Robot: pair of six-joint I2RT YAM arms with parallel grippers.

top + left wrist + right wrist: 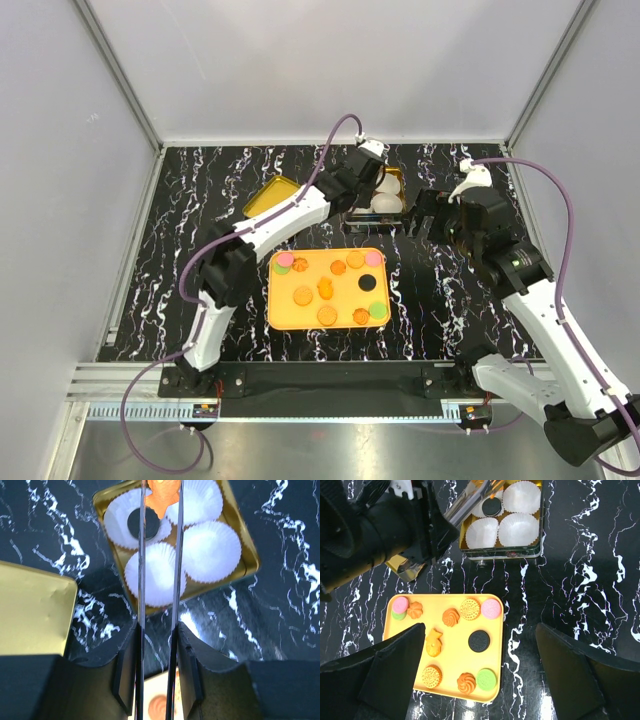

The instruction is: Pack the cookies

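At far left a flat gold metal lid (272, 196) lies on the table. Our left gripper (159, 672) is clamped on slim steel tongs (141, 580) that pinch an orange cookie (161, 495) above the gold tin (247, 550) of white paper cups (210, 550), one holding a black round cookie (142, 524). Other cookies (451, 616) lie on the orange plastic tray (455, 647). Our right gripper (428, 222) hangs just right of the tin, spread wide and holding nothing.

Your left arm (270, 225) stretched forward-right, elbow bent near base. Your left gripper (157, 650) clamped on metal tongs (176, 570), pointing down. Your right arm (548, 305) angled in leftward. Your right gripper (423, 222) spread wide, holding nothing.
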